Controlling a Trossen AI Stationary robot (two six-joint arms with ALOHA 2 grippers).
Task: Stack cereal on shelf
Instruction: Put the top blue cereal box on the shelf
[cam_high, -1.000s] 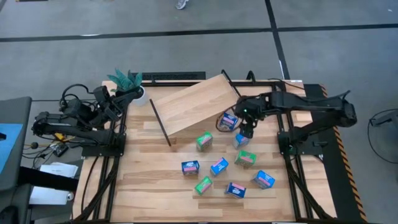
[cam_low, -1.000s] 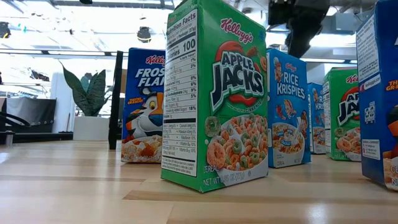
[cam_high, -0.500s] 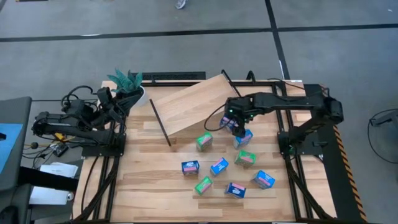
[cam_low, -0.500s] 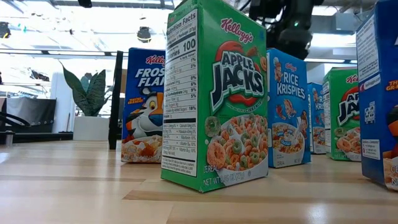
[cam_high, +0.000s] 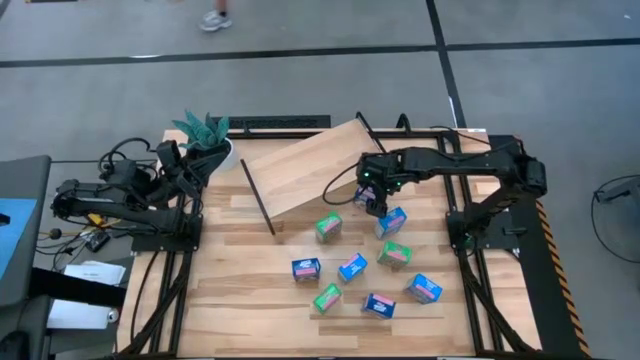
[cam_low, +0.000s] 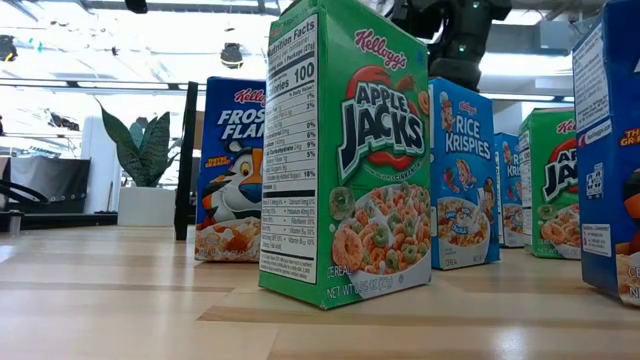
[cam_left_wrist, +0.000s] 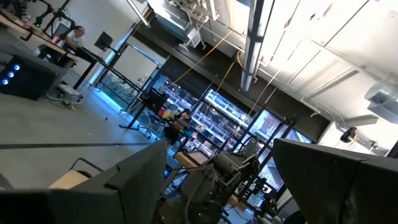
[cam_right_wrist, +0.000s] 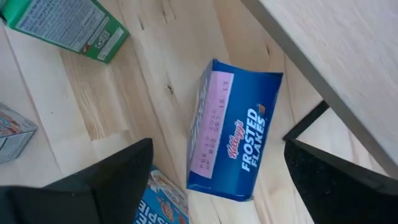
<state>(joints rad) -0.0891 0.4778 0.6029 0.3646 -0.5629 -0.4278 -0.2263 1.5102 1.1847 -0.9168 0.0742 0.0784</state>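
Several small blue and green cereal boxes stand on the tabletop. One blue Frosted Flakes box (cam_right_wrist: 233, 134) stands upright beside the lower right corner of the tilted wooden shelf (cam_high: 310, 165). My right gripper (cam_high: 370, 197) hovers over this box, open, with one finger on either side of it and touching nothing. It also shows in the low view (cam_low: 455, 35). My left gripper (cam_high: 185, 165) is open and empty at the table's far left corner, pointing up into the room.
A green box (cam_high: 328, 227) and a blue Rice Krispies box (cam_high: 392, 221) stand just near of my right gripper. Other boxes (cam_high: 352, 267) are spread toward the near edge. A potted plant (cam_high: 205, 132) stands at the far left. The shelf's black rod leg (cam_high: 258, 198) reaches onto the table.
My right gripper has gone toward the table's left and a little toward the far edge, away from the Rice Krispies box and to above the Frosted Flakes box by the shelf. The boxes have stayed in place.
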